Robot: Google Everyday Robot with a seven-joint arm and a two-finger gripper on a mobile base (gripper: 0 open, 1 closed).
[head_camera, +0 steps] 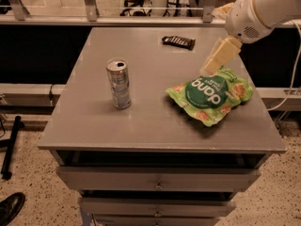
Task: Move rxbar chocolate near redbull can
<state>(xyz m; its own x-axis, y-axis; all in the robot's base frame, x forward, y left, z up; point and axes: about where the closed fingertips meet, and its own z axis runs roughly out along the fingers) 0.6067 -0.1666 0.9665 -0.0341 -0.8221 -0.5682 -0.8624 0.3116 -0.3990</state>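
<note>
One rxbar chocolate point(178, 42) lies flat, long axis left-right; gripper point(211, 69) near green bag point(210, 95), jaws open.

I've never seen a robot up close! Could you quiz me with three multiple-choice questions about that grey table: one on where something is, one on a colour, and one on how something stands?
1. Where does the rxbar chocolate lie?
A) near the table's far edge
B) on top of the bag
C) inside a drawer

2. What colour is the large snack bag?
A) red
B) green
C) blue

3. How is the redbull can placed?
A) lying on its side
B) upright on the table
C) lifted in the air

Answers:
1 A: the dark bar lies flat at the far side of the table.
2 B: its wrapper is plainly green.
3 B: it stands on its base at the left, well apart from the pincer, which hangs at the bag's far edge.
</note>
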